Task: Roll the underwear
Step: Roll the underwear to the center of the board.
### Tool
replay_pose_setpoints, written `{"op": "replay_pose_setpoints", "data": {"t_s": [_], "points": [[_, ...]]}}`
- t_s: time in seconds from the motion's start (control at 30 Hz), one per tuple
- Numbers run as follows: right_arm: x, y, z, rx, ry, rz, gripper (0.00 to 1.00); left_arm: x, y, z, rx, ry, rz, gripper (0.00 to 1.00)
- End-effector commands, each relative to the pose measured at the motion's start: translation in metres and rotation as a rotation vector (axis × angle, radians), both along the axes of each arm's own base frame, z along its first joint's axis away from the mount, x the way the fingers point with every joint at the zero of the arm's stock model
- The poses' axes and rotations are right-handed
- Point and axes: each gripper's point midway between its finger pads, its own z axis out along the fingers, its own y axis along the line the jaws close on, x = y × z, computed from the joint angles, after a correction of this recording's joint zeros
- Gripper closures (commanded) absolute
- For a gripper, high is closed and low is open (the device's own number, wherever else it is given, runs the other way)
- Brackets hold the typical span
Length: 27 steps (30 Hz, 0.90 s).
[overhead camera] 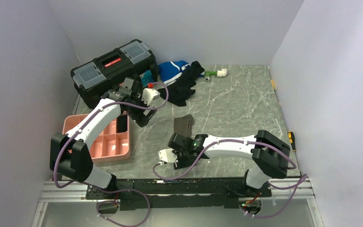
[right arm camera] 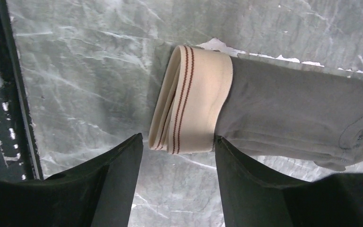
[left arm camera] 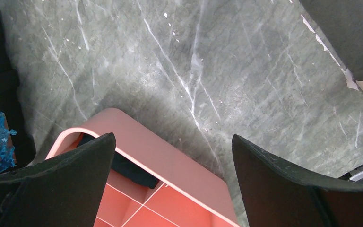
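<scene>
The underwear [overhead camera: 184,125] lies folded into a narrow strip on the marble table [overhead camera: 236,109], dark grey-brown. In the right wrist view its body [right arm camera: 288,113] runs to the right and its beige waistband [right arm camera: 194,99] with thin red stripes faces my fingers. My right gripper [right arm camera: 178,138] is open, low over the table, with the waistband's edge just between the fingertips [right arm camera: 123,161]; nothing is gripped. It shows in the top view [overhead camera: 178,140] just in front of the strip. My left gripper [overhead camera: 139,117] is open and empty above the pink tray's far right corner [left arm camera: 170,165].
The pink compartment tray [overhead camera: 99,142] sits at the left and holds a rolled black item [overhead camera: 121,124]. A black toolbox [overhead camera: 113,71] stands at the back left. A blue-and-white garment [overhead camera: 172,68] and a black garment [overhead camera: 184,85] lie behind the underwear. A green-and-white object [overhead camera: 216,73] lies at the back.
</scene>
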Motion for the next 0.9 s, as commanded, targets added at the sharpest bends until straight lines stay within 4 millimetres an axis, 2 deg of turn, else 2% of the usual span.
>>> {"op": "replay_pose_setpoints", "data": {"t_s": [0.0,0.33,0.53,0.67,0.87], "points": [[0.017,0.015,0.012,0.031,-0.078,-0.015,0.41,0.003,-0.004,0.007,-0.028,-0.021,-0.011,0.00],[0.016,0.009,-0.003,-0.003,-0.073,-0.028,0.46,0.004,-0.006,0.006,-0.033,-0.013,-0.020,0.01],[0.013,0.000,-0.013,-0.029,-0.062,-0.034,0.61,0.003,-0.006,0.005,-0.030,-0.008,-0.029,0.01],[0.011,-0.002,-0.014,-0.030,-0.055,-0.036,0.68,0.002,-0.005,0.004,-0.027,-0.009,-0.039,0.00],[0.005,-0.002,-0.008,-0.019,-0.020,-0.020,0.69,0.002,-0.003,0.002,-0.017,-0.009,-0.046,0.01]]}}
